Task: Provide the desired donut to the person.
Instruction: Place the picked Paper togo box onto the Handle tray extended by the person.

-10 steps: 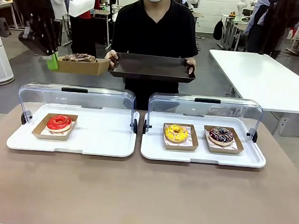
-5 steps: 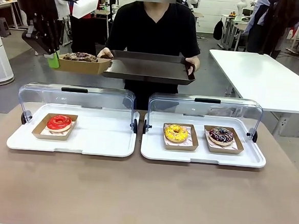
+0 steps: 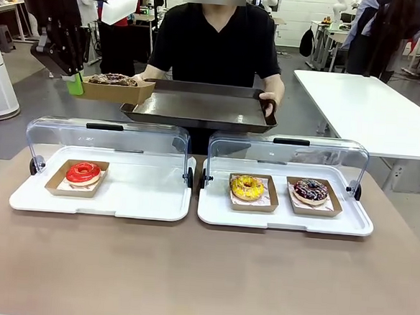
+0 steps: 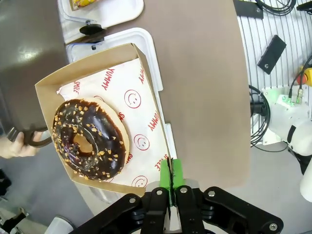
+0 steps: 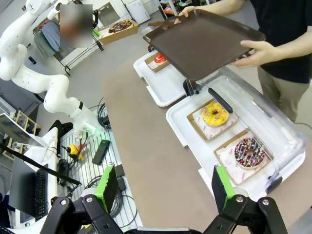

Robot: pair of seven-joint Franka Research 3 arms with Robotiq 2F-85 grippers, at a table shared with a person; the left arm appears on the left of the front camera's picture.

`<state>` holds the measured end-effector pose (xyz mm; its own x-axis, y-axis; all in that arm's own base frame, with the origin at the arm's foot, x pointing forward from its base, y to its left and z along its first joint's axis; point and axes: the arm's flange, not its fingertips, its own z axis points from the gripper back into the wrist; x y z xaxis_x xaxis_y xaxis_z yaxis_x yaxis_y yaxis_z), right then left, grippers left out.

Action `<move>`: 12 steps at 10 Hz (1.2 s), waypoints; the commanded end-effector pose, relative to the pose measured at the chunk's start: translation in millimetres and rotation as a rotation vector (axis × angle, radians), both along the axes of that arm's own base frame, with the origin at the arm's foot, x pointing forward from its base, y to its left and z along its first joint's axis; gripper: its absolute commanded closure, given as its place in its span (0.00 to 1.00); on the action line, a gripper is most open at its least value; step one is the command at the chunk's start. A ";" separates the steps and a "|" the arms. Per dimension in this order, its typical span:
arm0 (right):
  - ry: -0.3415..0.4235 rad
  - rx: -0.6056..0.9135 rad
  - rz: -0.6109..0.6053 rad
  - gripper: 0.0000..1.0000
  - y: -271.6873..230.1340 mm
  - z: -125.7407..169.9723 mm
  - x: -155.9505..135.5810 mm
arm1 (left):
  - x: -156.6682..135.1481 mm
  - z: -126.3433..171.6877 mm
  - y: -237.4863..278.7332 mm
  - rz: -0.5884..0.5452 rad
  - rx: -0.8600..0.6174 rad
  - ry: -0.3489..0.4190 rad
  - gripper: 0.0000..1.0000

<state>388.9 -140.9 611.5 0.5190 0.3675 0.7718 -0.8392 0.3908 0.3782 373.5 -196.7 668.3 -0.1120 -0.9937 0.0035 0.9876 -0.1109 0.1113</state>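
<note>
High at the far left, my left gripper is shut on the wall of a cardboard tray holding the chocolate nut-sprinkled donut. The left wrist view shows its green fingertips pinching the tray's edge beside the donut. The person in a black shirt holds a dark serving tray with both hands, its left end just under the cardboard tray. My right gripper hangs open high above the table's side, with nothing between its fingers.
Two white display cases with clear lids raised stand on the brown table. The left case holds a red donut. The right case holds a yellow donut and a sprinkled chocolate donut.
The person has lowered the dark tray and tipped it flatter, bringing its left end under the cardboard tray. My left gripper rose slightly with the donut, then held still.
</note>
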 end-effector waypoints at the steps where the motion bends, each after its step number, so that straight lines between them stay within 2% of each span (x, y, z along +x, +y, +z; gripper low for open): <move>1: -0.010 0.010 -0.009 0.00 0.1 0.0 1.1 | -3.1 3.5 -0.2 0.002 -0.016 -0.002 1.00; 5: -0.010 0.010 -0.009 0.00 0.1 0.0 1.1 | -0.1 0.0 0.0 0.000 0.000 0.000 0.99; 6: -0.010 0.010 -0.009 0.00 0.1 0.0 1.1 | 20.2 11.9 -3.5 -0.035 -0.041 -0.041 0.99; 7: -0.010 0.010 -0.009 0.00 0.1 0.0 1.1 | 53.5 25.7 -11.0 -0.047 -0.063 -0.059 0.99; 8: -0.010 0.010 -0.009 0.00 0.1 0.0 1.1 | 79.7 24.4 -21.1 -0.042 -0.060 -0.045 0.99; 10: -0.010 0.010 -0.009 0.00 0.1 0.0 1.1 | 104.1 0.7 -40.6 -0.045 -0.043 -0.032 0.99; 12: -0.010 0.010 -0.009 0.00 0.1 0.0 1.1 | 144.3 -16.6 -56.1 -0.061 0.009 0.014 0.99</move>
